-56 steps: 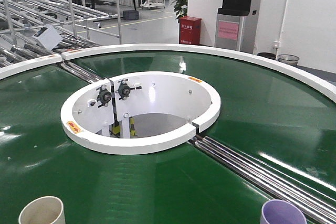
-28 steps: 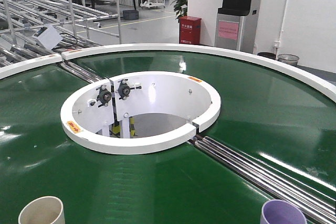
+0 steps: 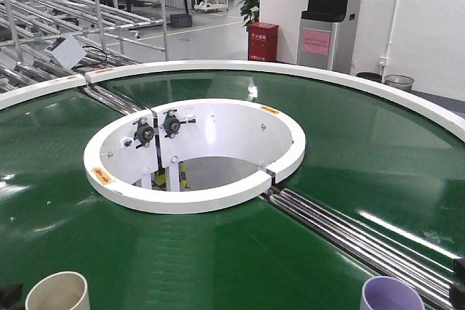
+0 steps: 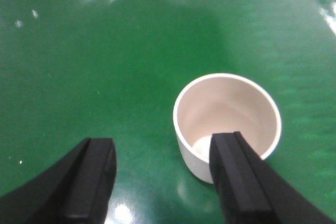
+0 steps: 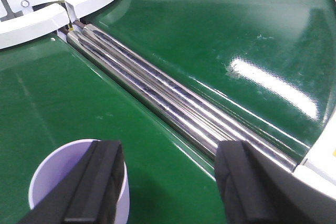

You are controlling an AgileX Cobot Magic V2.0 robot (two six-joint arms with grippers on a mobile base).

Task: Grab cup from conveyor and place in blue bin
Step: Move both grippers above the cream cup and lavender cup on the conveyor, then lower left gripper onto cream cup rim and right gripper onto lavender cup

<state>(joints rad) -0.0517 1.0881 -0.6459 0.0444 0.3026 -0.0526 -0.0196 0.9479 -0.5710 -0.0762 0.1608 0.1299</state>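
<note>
A cream cup (image 3: 58, 292) stands upright on the green conveyor (image 3: 349, 128) at the near left. A lilac cup (image 3: 391, 294) stands at the near right. In the left wrist view my left gripper (image 4: 163, 182) is open and empty; its right finger (image 4: 236, 182) overlaps the near rim of the cream cup (image 4: 231, 103), which sits right of the gap. In the right wrist view my right gripper (image 5: 170, 182) is open and empty; its left finger (image 5: 97, 182) covers the right edge of the lilac cup (image 5: 52, 177). The blue bin is out of view.
A band of steel rollers (image 3: 349, 234) crosses the belt just beyond the lilac cup and shows in the right wrist view (image 5: 157, 93). The white inner rim (image 3: 196, 197) surrounds an open well with motors. The white outer rim (image 5: 320, 161) lies to the right.
Dark gripper parts have come into the bottom corners of the front view, beside each cup. The cups have barely moved.
</note>
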